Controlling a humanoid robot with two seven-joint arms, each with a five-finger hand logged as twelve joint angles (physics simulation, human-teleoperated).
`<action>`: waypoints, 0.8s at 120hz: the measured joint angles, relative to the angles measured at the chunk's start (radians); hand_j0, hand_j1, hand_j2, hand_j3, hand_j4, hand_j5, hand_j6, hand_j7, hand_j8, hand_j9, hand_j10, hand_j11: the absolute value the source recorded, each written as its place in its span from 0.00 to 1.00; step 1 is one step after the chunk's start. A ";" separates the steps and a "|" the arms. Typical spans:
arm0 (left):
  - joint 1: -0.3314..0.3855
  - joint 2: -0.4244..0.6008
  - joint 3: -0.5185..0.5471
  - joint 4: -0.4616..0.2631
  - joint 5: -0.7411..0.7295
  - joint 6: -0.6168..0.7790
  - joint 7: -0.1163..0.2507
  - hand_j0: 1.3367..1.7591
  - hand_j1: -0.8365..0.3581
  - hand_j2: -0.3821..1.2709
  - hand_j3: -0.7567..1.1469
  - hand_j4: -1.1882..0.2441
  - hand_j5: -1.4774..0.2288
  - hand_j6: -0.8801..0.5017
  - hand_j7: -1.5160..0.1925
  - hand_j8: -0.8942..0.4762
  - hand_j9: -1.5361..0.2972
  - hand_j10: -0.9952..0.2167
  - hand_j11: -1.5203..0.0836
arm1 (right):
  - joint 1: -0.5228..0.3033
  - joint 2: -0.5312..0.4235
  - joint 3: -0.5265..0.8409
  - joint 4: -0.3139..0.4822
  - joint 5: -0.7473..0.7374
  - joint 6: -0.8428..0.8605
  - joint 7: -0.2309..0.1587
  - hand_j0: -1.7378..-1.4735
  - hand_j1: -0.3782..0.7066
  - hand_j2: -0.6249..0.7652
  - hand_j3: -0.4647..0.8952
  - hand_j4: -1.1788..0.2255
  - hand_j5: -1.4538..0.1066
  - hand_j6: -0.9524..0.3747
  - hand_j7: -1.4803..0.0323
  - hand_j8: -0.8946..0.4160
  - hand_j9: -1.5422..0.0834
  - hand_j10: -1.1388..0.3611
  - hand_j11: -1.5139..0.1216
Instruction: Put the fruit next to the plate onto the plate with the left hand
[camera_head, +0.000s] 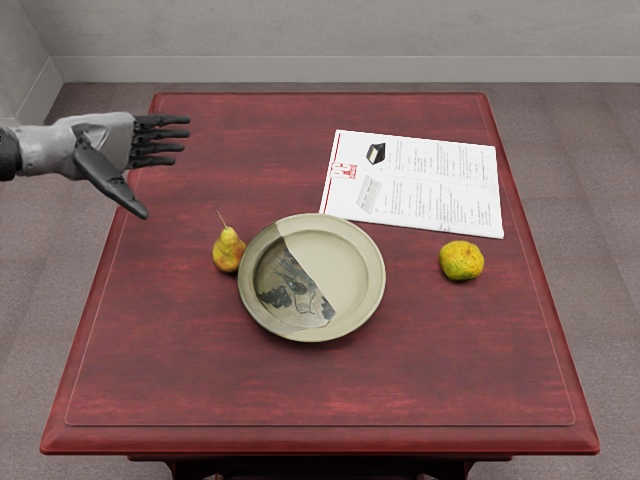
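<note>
At the far left, the left hand (120, 150) is hanging in the air over the back left part of the dark red tabletop (200, 370), and its grey arm is coming in from the left edge. The hand is holding nothing: its dark fingers (165, 133) are reaching out straight toward the right, and its thumb is pointing down toward the front. It is hovering well apart from all the things below. A bit more to the right, a small yellow pear (228, 250) is sitting on the tabletop just beside the left rim of the plate (350, 260), not on it. It is so close that it may be touching the rim, but I cannot tell for sure. Its thin stem is sticking up and leaning left. The round, pale plate is lying flat in the middle, and a dark painted picture is showing on its left side. Behind it and to the right, a white sheet of paper (415, 183) with small print is lying flat. At the far right, a round yellow-green fruit (461, 260) is sitting near the plate, with bare tabletop between them.
</note>
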 joint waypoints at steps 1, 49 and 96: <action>0.000 0.000 0.000 -0.001 0.001 0.000 0.000 0.76 0.99 0.23 0.40 0.83 0.86 0.63 0.88 0.65 0.84 0.82 0.94 | 0.000 0.000 0.000 0.000 0.000 0.000 0.000 0.30 0.04 0.45 0.34 0.83 0.92 0.71 0.97 0.67 0.94 0.75 0.92; 0.054 -0.003 -0.034 -0.006 0.230 0.024 -0.132 0.76 0.97 0.23 0.40 0.81 0.85 0.62 0.87 0.63 0.82 0.80 0.93 | -0.007 0.000 0.001 -0.002 0.001 0.000 0.000 0.30 0.04 0.45 0.34 0.83 0.92 0.71 0.97 0.67 0.94 0.75 0.92; 0.173 -0.042 -0.012 -0.007 0.324 0.091 -0.499 0.76 0.97 0.24 0.40 0.81 0.85 0.62 0.87 0.64 0.82 0.80 0.93 | -0.008 0.000 0.002 -0.002 0.001 -0.001 0.000 0.30 0.04 0.45 0.34 0.83 0.92 0.71 0.97 0.67 0.94 0.75 0.92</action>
